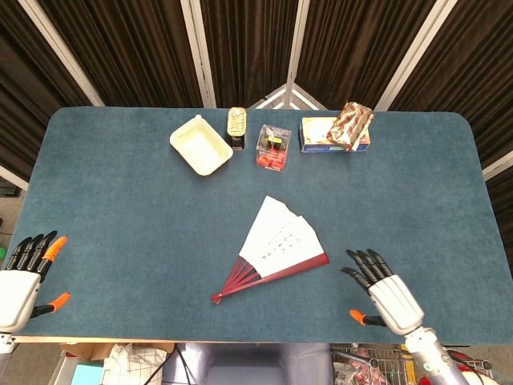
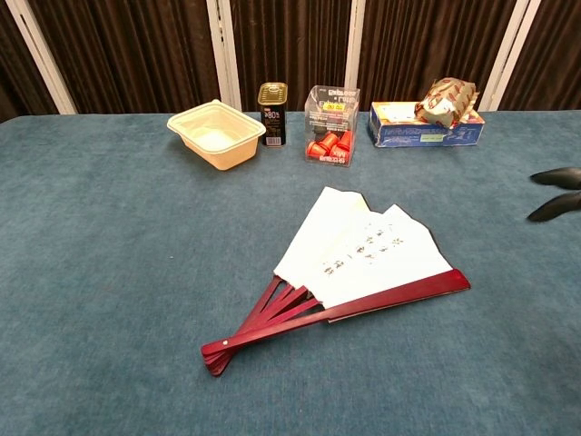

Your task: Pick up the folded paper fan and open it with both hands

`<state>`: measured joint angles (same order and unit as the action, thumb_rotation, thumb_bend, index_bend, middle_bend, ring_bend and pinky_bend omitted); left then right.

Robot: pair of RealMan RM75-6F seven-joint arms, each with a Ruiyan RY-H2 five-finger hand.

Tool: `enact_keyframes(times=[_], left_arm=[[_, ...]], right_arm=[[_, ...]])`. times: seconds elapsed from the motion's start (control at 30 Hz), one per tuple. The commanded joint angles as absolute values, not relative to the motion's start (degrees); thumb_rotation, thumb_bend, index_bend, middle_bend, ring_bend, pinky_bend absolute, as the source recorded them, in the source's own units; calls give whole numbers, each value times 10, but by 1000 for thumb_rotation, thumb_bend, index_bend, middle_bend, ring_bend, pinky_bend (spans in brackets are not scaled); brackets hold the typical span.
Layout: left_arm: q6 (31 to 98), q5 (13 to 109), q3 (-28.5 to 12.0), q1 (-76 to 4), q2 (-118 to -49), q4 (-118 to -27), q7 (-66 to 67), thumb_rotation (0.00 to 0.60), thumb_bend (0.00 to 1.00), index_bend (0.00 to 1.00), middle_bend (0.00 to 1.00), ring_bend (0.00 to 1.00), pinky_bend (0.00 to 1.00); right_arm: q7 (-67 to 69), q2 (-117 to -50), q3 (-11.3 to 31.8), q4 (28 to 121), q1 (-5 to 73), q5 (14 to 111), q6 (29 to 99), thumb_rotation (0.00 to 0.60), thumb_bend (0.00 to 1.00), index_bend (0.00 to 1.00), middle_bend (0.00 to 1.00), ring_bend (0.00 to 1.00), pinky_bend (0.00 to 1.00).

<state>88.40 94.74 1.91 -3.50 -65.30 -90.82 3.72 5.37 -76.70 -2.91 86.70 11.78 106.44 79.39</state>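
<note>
The paper fan [image 1: 279,245] lies partly spread on the blue table, white leaf with dark writing and red ribs meeting at a pivot toward the front left; the chest view shows the fan [image 2: 363,259] at centre. My right hand [image 1: 383,295] hovers open over the table's front right, a short way right of the fan, touching nothing. Only its dark fingertips [image 2: 556,193] show at the right edge of the chest view. My left hand [image 1: 24,273] stays open at the front left corner, far from the fan.
Along the far side stand a cream tray [image 1: 200,144], a dark tin [image 1: 236,127], a clear box of red items [image 1: 272,147] and a blue carton with a wrapped packet on it [image 1: 337,132]. The table edge [image 1: 240,338] runs just in front of the fan.
</note>
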Motion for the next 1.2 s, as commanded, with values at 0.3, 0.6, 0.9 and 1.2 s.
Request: enact_keyframes(times=[0.3,0.6,0.9,1.2], left_arm=[[883,946,18,-36,-652,-906,32,600,0,0,0,0,0],[878,945,19,-38,-652,-908,32,600,0,0,0,0,0],[876,942,19,-38,-651,-910,30,600,0,0,0,0,0],[871,938,19,-40,-649,-912,28,600,0,0,0,0,0]], right_arm=[[34,-912,-27,793,139,1057,767,600,175,397,111,7,0],[21,-975,-15,749,153,1036,752,600,175,411,117,9,0],[13,-1019,-5,714,166,1017,741,600,213,411,117,9,0],[15,-1067,6,677,181,1000,734,600,219,411,117,9,0]])
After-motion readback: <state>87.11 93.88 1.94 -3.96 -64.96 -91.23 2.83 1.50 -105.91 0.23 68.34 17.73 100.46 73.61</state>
